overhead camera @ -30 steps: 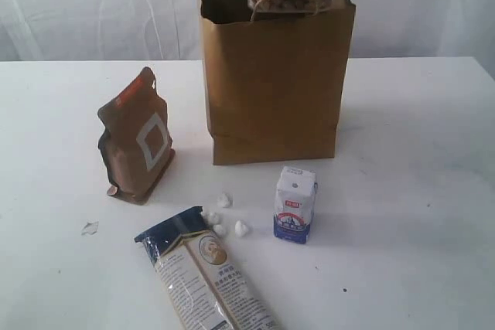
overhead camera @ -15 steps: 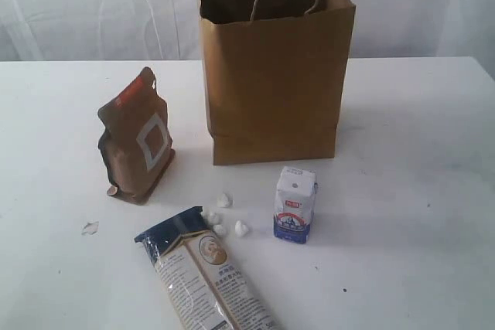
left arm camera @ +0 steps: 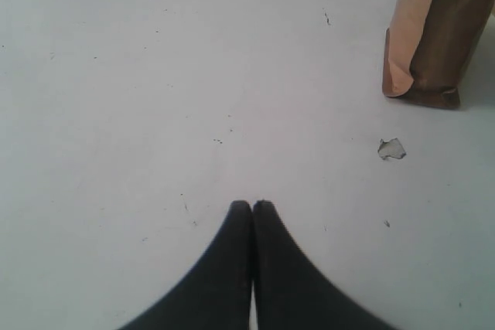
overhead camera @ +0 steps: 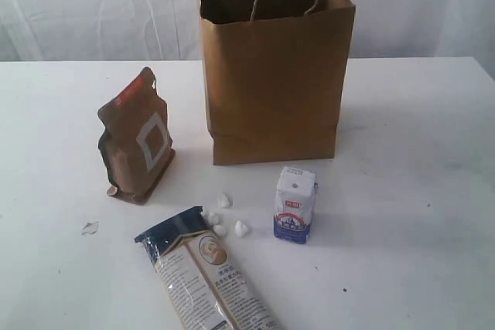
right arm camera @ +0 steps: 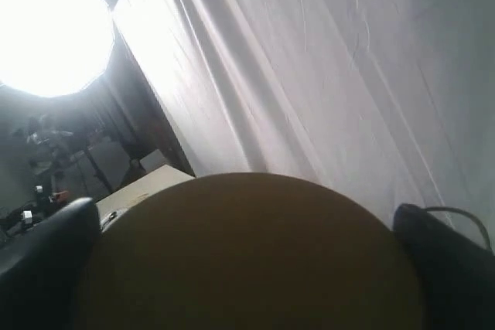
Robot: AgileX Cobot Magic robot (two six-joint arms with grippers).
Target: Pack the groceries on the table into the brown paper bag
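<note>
Lying flat, noodle packet (overhead camera: 203, 276), long axis diagonal, blue end toward pouch (overhead camera: 137, 141).

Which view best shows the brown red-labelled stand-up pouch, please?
The exterior view: the brown red-labelled pouch stands fully visible. The left wrist view crops it at the frame edge; the right wrist view shows none.
</note>
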